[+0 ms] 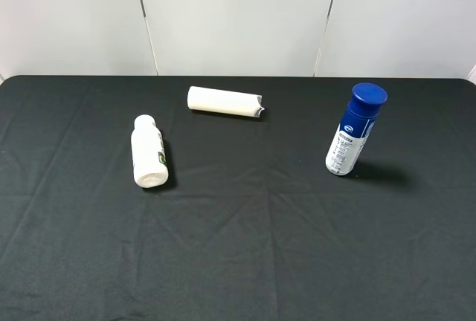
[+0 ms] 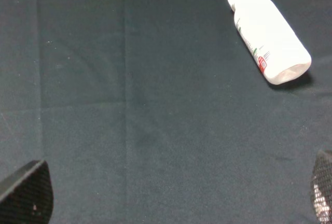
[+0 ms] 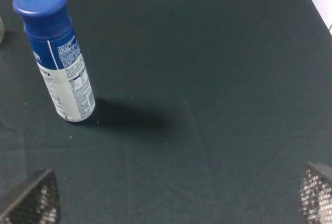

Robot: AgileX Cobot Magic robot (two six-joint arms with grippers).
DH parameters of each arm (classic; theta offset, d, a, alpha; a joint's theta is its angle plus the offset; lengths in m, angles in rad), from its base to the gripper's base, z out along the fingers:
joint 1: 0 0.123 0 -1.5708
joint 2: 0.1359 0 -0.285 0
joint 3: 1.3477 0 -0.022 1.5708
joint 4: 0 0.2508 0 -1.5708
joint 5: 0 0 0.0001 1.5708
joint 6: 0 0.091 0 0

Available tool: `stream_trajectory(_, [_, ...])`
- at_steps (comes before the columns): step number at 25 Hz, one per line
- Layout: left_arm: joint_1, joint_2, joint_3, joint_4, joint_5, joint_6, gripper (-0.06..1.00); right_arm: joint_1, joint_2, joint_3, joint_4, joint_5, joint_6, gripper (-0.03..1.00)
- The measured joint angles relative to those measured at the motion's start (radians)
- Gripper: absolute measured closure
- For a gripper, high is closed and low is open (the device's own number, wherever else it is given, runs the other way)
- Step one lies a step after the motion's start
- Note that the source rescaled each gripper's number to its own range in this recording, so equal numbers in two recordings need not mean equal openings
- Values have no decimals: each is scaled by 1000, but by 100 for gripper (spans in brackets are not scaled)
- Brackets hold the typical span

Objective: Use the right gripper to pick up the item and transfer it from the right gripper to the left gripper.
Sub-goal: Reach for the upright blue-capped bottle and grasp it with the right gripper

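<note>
The item, a slim white bottle with a big blue cap and a blue-and-white label (image 1: 354,131), stands upright on the right of the black table. It also shows in the right wrist view (image 3: 58,53). Neither arm shows in the exterior high view. The right gripper (image 3: 176,203) is open and empty, its fingertips (image 3: 32,206) wide apart, well short of the bottle. The left gripper (image 2: 171,195) is open and empty, with only its fingertips (image 2: 27,195) in view over bare cloth.
A white capped bottle (image 1: 148,151) lies on its side at the left; it also shows in the left wrist view (image 2: 268,33). A plain white tube (image 1: 225,102) lies at the back centre. The black cloth (image 1: 245,247) covers the table to a white wall behind.
</note>
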State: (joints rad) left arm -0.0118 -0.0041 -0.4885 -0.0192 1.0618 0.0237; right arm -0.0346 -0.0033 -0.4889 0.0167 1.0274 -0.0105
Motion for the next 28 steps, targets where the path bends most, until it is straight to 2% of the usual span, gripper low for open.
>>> stream_trajectory(20, [0,0,0,0,0,0,-4,0,0,-2,0,0,2,-3])
stream_trajectory(28, [0,0,0,0,0,0,-4,0,91,-117,0,2,2,-3])
